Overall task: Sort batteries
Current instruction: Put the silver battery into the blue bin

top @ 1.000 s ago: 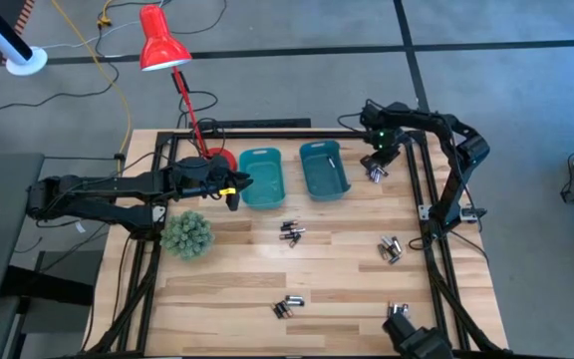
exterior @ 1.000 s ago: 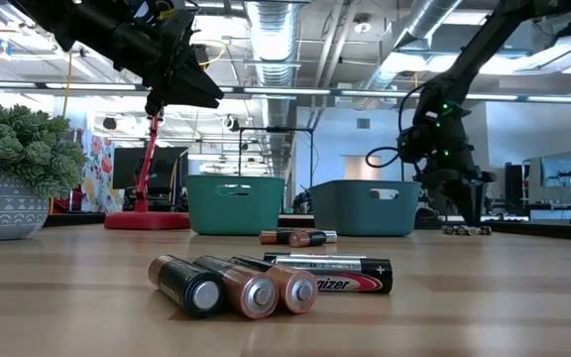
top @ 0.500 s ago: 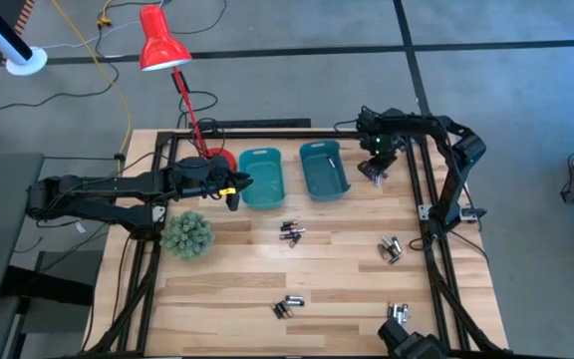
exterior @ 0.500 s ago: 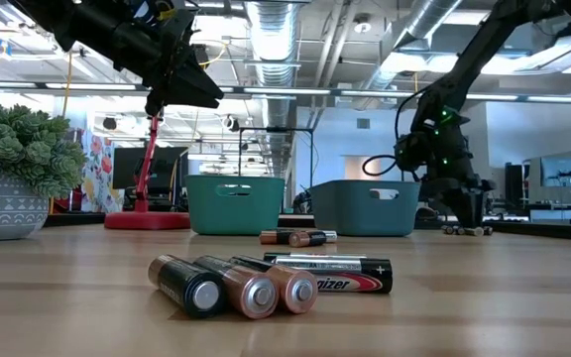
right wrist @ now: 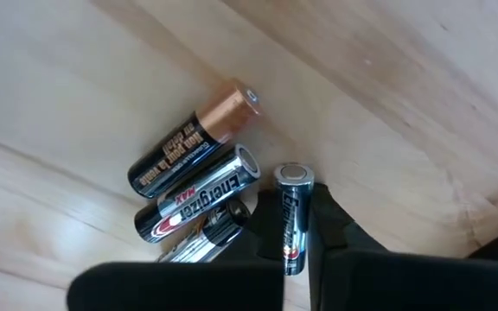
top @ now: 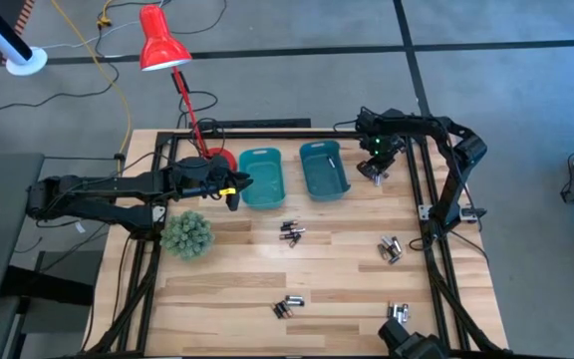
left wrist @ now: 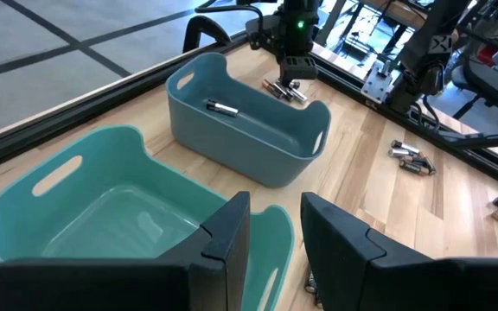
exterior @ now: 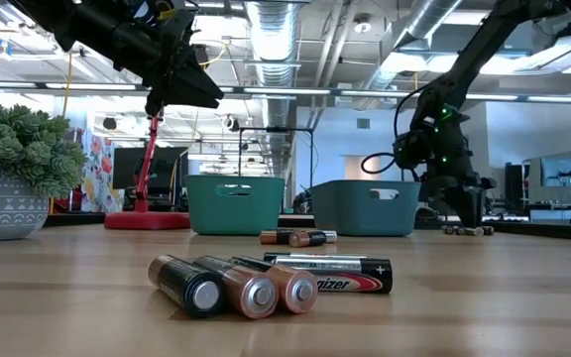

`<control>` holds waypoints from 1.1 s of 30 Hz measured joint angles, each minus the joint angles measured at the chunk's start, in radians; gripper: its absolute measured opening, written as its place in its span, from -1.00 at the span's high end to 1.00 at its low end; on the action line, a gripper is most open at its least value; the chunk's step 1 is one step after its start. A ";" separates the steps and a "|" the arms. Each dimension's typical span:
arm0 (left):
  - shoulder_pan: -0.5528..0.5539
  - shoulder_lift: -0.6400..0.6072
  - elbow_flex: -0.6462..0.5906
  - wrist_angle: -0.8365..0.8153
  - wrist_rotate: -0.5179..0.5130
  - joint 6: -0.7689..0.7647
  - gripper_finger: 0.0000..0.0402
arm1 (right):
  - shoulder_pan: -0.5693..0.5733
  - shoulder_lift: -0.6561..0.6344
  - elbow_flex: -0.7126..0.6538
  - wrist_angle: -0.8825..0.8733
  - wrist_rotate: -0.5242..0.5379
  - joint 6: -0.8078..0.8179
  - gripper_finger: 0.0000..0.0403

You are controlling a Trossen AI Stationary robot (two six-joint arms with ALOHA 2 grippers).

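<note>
A red desk lamp (top: 163, 48) stands at the table's far left corner, its round base (top: 217, 158) on the wood and its shade leaning out past the far edge over the grey floor. Just near of that base sits a green spiky plant (top: 186, 234) in a patterned grey pot (exterior: 6, 214). A yellow cable (top: 116, 80) trails across the floor beyond the table (top: 347, 269), whose top is pale wooden planks framed by black rails.
</note>
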 joint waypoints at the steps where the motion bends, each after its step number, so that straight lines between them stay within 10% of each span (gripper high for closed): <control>1: 0.000 0.000 0.000 0.000 0.000 0.000 0.49 | 0.000 -0.007 0.000 -0.005 0.000 0.006 0.94; 19: 0.000 0.000 0.000 -0.001 0.000 0.001 0.49 | 0.131 -0.319 0.105 -0.067 -0.013 0.149 0.94; 33: 0.000 0.000 0.000 -0.001 0.000 0.001 0.49 | 0.417 -0.067 0.405 0.047 -0.083 0.145 0.94</control>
